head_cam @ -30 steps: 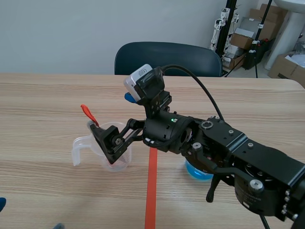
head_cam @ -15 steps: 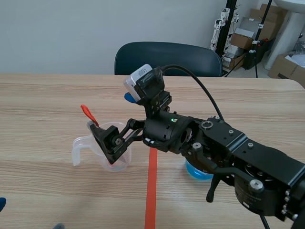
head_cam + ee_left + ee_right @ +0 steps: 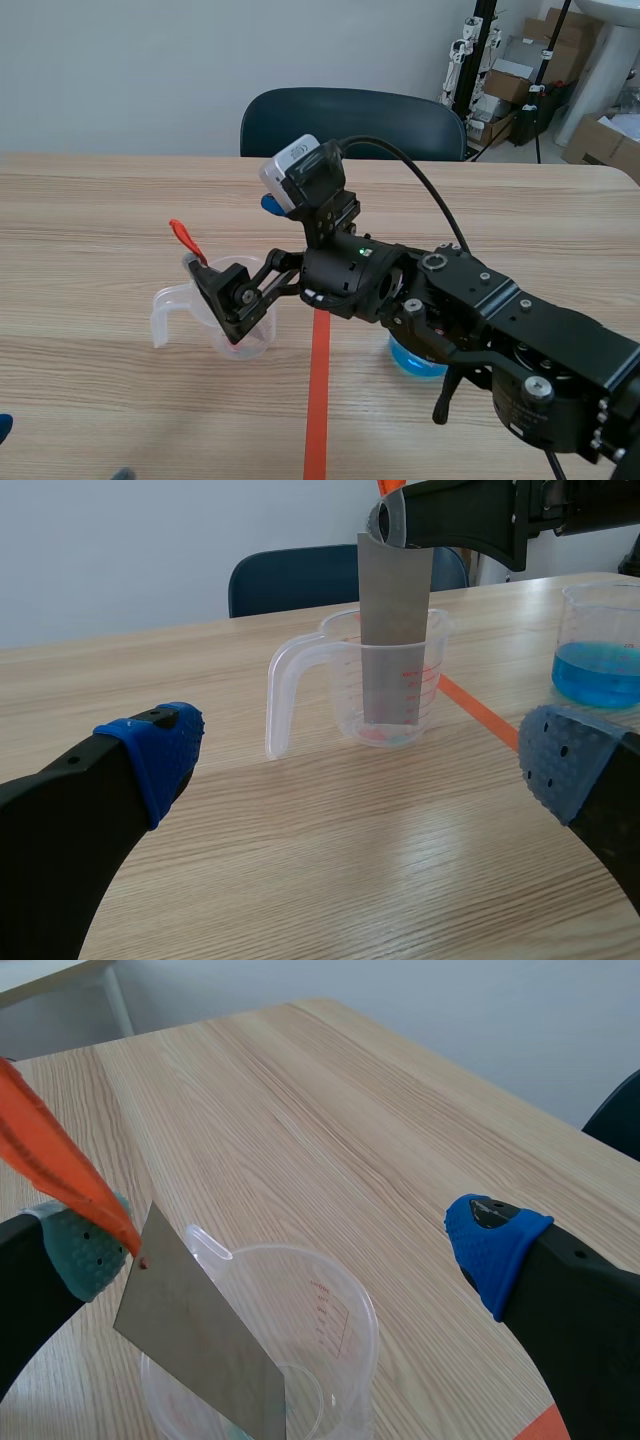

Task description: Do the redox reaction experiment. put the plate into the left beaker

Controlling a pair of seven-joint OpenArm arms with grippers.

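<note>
A clear plastic left beaker (image 3: 170, 310) with a handle stands left of the orange-red tape line. A grey metal plate (image 3: 393, 590) stands upright inside the beaker (image 3: 325, 670), an orange tag (image 3: 182, 235) fixed at its top. My right gripper (image 3: 290, 1250) hangs over the beaker (image 3: 345, 1305) with its fingers wide apart, open. The plate (image 3: 200, 1350) has its top corner resting against the grey-green pad (image 3: 85, 1245). My left gripper (image 3: 365, 760) is open, low over the table, short of the beaker.
A second beaker (image 3: 600, 650) holding blue liquid stands right of the tape line, partly under the right arm (image 3: 480, 320). A dark chair (image 3: 350, 120) is at the table's far edge. Boxes and stands sit behind at the right.
</note>
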